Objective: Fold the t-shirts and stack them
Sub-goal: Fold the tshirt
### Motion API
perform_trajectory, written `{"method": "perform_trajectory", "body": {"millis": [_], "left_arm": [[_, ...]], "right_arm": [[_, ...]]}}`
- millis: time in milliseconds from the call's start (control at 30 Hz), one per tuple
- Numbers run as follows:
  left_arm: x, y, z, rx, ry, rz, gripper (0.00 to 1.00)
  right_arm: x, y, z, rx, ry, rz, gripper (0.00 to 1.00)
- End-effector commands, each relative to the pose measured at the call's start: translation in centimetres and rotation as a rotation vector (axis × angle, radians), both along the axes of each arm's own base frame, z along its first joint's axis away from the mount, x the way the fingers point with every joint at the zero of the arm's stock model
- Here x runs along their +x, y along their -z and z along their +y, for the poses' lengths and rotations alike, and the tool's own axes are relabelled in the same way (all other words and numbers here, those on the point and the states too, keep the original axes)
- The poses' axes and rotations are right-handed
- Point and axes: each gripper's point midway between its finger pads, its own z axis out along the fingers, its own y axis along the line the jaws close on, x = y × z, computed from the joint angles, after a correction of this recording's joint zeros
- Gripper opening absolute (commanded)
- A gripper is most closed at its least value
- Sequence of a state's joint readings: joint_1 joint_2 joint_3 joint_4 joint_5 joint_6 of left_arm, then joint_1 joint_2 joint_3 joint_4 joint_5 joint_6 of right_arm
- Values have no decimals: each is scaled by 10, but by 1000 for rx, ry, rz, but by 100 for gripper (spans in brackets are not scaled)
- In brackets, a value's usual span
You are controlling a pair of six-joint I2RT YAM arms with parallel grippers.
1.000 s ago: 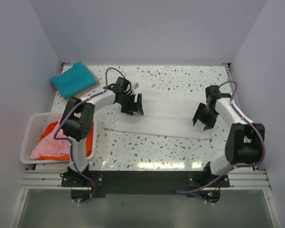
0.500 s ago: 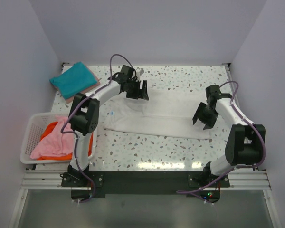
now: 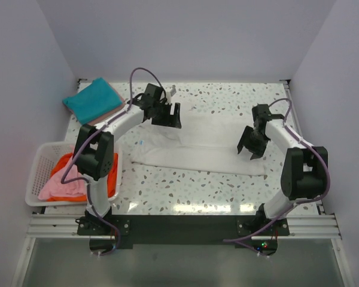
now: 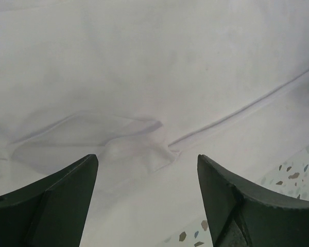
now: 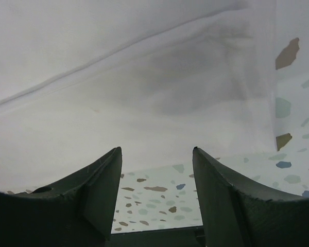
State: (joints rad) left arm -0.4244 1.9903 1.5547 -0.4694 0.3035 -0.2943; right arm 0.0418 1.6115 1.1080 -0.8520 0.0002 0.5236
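Note:
A white t-shirt (image 3: 209,143) lies spread across the middle of the table, its near part folded into a long band. My left gripper (image 3: 169,121) hovers over the shirt's far left corner, open with nothing between its fingers. In the left wrist view the gripper (image 4: 147,158) looks down on the white cloth (image 4: 154,77) with a small wrinkle. My right gripper (image 3: 249,149) is open over the shirt's right end. In the right wrist view this gripper (image 5: 155,151) sits above the hem of the white shirt (image 5: 144,77). A folded teal t-shirt (image 3: 91,100) lies at the far left corner.
A white lattice basket (image 3: 33,179) at the left edge holds a pink t-shirt (image 3: 63,186) and an orange t-shirt (image 3: 66,162). A pinkish cloth edge (image 3: 115,109) shows under the teal one. Walls close in the table on three sides. Speckled tabletop (image 5: 159,206) shows near the right gripper.
My left gripper moved from the shirt's left middle toward its far edge and stays open. My right gripper shifted slightly left and away from me.

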Motion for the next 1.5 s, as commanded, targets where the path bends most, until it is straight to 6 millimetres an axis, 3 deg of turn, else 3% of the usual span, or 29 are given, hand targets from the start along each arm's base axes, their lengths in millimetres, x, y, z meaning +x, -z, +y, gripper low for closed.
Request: {"method": "perform_trajectory", "body": {"millis": [0, 233, 467, 667, 800, 967, 1233, 1467], "left_arm": [[-6, -31, 14, -24, 3, -82, 83], [-19, -10, 27, -25, 10, -26, 83], [-33, 27, 34, 5, 11, 67, 83], [-40, 47, 41, 29, 7, 97, 83], [-46, 61, 47, 54, 4, 114, 83], [-60, 75, 56, 84, 5, 145, 83], [-82, 76, 65, 98, -18, 185, 83], [-120, 85, 77, 114, -22, 257, 83]], "right_arm": [[29, -4, 13, 30, -17, -68, 61], [52, 11, 17, 24, -40, -61, 61], [59, 27, 15, 8, -43, -38, 61], [59, 42, 13, 0, -54, -15, 61], [49, 53, 10, -22, -58, 25, 60], [22, 60, 8, -26, -55, 78, 60], [-20, 68, 8, -20, -74, 164, 60], [-36, 69, 7, -23, -82, 188, 60]]}}
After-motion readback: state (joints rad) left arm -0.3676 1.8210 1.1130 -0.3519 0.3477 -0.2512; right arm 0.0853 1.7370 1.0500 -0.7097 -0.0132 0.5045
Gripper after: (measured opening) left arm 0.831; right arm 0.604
